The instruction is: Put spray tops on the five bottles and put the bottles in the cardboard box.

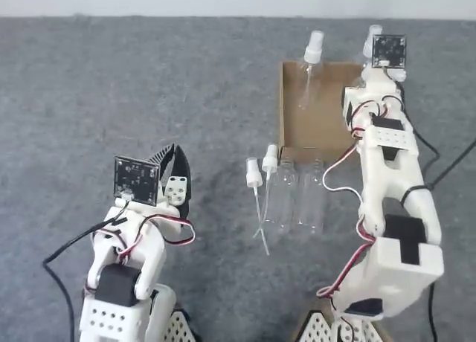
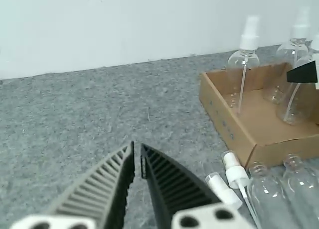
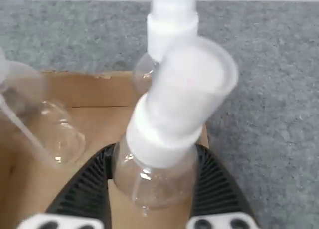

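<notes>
Fingers (image 3: pixel 87 189) of the right gripper (image 3: pixel 152 179) grip a tilted clear plastic bottle with a white spray top (image 3: pixel 169 114) over the far corner of the brown cardboard box (image 3: pixel 84 92), and should lower it upright, clear of the neighbouring capped bottle (image 3: pixel 172 10), before opening.

A grey felt-like tabletop (image 1: pixel 111 97) runs back to a plain pale wall (image 2: pixel 124 25), evenly lit.

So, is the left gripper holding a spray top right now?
No: the left gripper has nothing between its fingers, which sit nearly closed together above the grey mat.
</notes>
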